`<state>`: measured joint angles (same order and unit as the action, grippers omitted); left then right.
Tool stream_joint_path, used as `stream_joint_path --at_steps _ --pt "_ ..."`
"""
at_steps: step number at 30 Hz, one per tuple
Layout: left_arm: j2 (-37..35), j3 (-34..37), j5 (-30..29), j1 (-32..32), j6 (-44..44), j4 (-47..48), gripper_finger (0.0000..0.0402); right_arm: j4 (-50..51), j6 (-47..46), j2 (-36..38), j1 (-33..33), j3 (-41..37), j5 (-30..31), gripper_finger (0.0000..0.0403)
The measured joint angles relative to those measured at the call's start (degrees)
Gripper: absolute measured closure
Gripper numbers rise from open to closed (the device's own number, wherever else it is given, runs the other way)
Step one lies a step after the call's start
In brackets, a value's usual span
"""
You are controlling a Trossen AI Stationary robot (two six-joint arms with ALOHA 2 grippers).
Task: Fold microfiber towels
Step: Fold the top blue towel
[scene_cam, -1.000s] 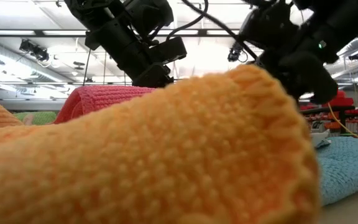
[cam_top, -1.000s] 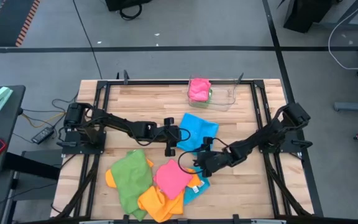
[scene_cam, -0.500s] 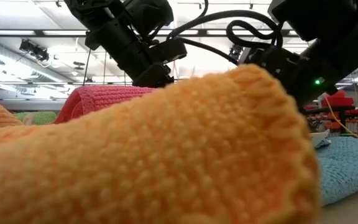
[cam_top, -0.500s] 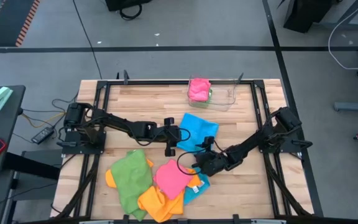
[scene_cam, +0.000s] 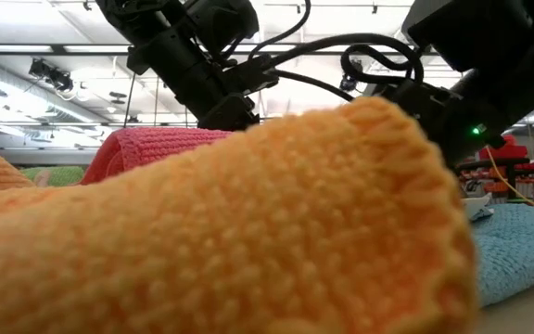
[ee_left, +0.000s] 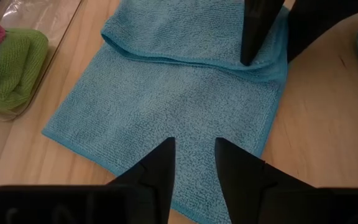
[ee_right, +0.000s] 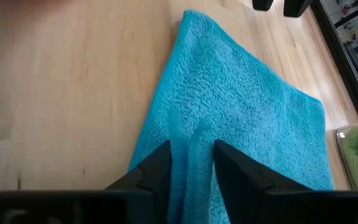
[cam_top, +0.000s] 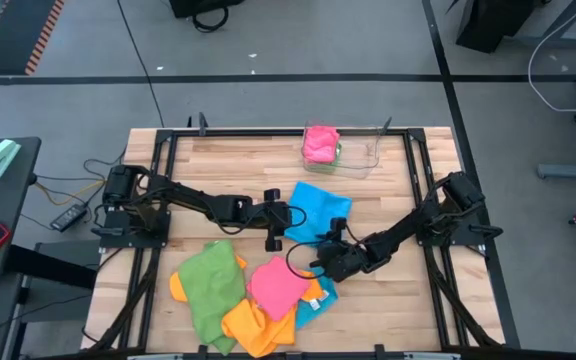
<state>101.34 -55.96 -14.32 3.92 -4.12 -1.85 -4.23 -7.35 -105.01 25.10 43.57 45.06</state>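
High view | sky-blue towel (cam_top: 318, 211) flat mid-table, between both arms | right gripper (cam_top: 320, 252) pinching its near corner, cloth bunched between fingers | left gripper (cam_top: 274, 240) part-open over the left edge, holding nothing | fold runs away from right arm.

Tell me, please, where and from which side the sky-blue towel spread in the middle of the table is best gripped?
Probably at a corner or hemmed edge of the blue towel, coming in low from the side. It lies flat on the table with one edge already folded over, so only its rim offers something to pinch. The right tool already pinches a raised ridge at its near edge.
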Motion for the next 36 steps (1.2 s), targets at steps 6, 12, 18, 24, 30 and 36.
stream_joint_path --at_steps 6,12,18,24,30,36 --pt "0.00 0.00 0.01 0.00 0.00 0.00 0.0285 -0.62 -0.59 0.00 0.00 0.00 -0.09 0.0329" --pt "0.00 0.00 0.00 0.02 0.00 -0.03 0.0279 -1.19 -8.04 0.00 -1.08 0.00 -0.25 0.0358" --pt "0.00 0.00 0.02 0.00 0.00 -0.06 0.0281 -3.25 -12.21 0.06 -1.39 1.05 -1.16 0.0360" --pt "0.00 0.00 0.02 0.11 0.00 0.05 0.0284 -3.40 -13.40 2.75 -1.42 2.04 1.08 0.0360" --pt "2.05 0.02 2.77 0.22 0.44 0.70 0.0277 -3.05 -13.32 3.72 -2.58 2.03 -0.63 0.0360" --pt "7.16 0.02 2.79 0.00 -2.12 -0.81 0.0279 -2.75 -16.04 3.48 -3.16 2.03 -3.41 0.0360"
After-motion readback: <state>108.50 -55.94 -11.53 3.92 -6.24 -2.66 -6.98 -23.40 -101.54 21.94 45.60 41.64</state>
